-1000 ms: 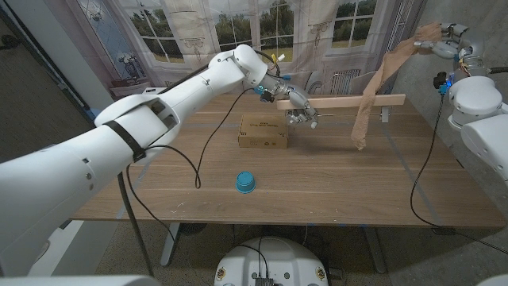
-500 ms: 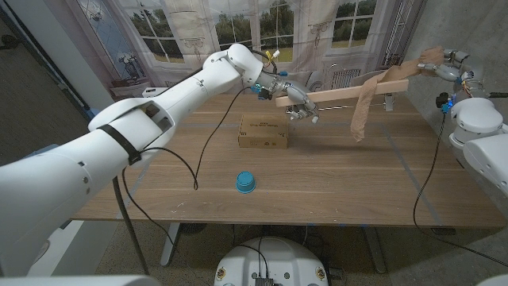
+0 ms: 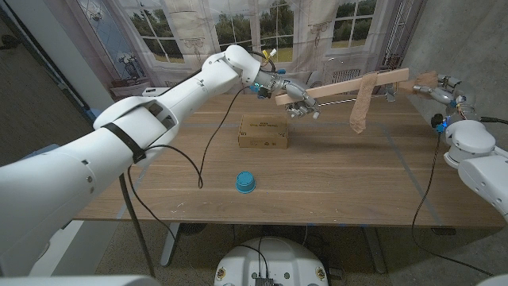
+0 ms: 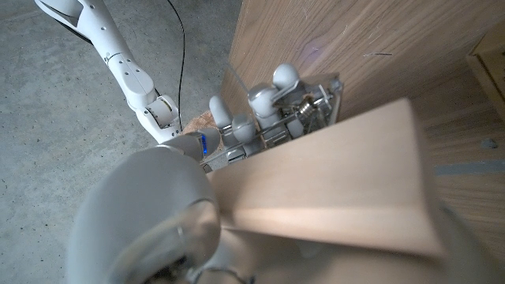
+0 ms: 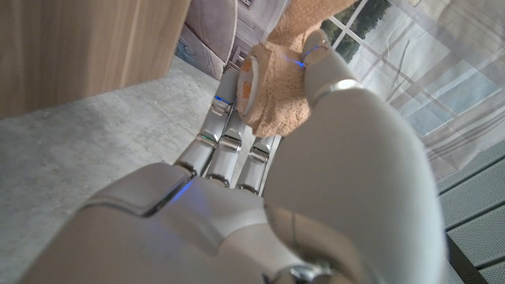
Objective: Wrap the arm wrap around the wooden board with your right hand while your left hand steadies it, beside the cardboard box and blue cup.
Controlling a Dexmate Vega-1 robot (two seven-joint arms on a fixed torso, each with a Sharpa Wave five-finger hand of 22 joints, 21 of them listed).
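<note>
With the left hand (image 3: 299,102) grasping the wooden board (image 3: 343,87) above the tabletop (image 3: 333,179), the right hand (image 3: 435,86) is pinching the arm wrap (image 3: 362,105), which is draping over the board's far end, apparently barely wound.

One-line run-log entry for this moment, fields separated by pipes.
left hand: holds wooden board above table | right hand: grips arm wrap roll | wrap: draped over board, tail hanging | cardboard box, blue cup: on table
</note>
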